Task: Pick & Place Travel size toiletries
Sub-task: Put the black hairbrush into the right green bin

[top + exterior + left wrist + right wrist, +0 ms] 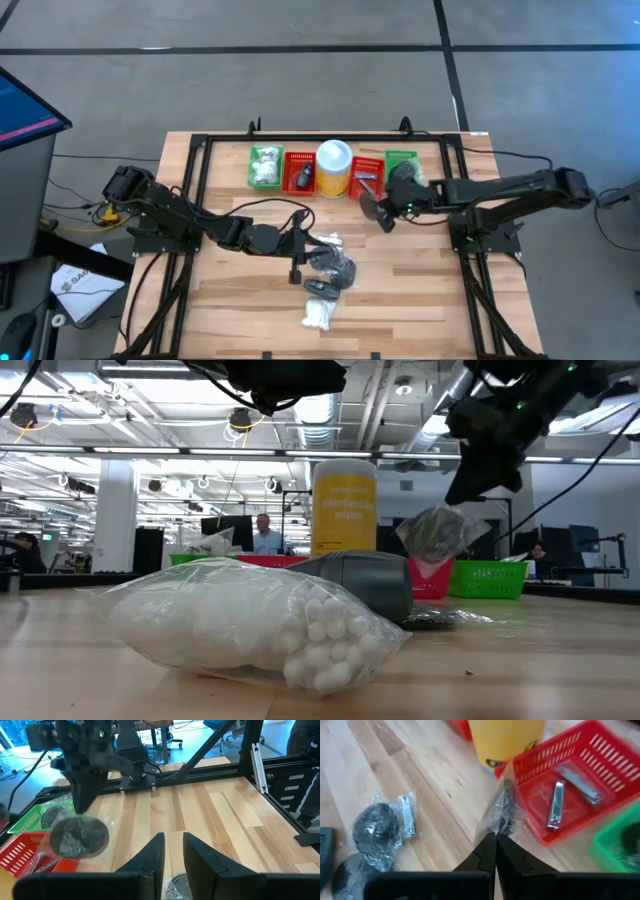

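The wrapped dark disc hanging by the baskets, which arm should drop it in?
Right. The right gripper is shut on the wrapped disc, beside the red basket. The left gripper is empty, mid-table.

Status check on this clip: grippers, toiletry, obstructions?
Right gripper shut on wrapped dark disc, above the table near red basket. Left gripper idle, raised mid-table over loose toiletries. Yellow canister beside basket, close to path.

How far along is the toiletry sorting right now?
Partly done: the baskets already hold items, such as nail clippers in the red basket. In hand: the right gripper is shut on a wrapped dark disc, carrying it near the baskets. Left: the cotton-ball bag and other wrapped pieces on the table; the left gripper waits above them.
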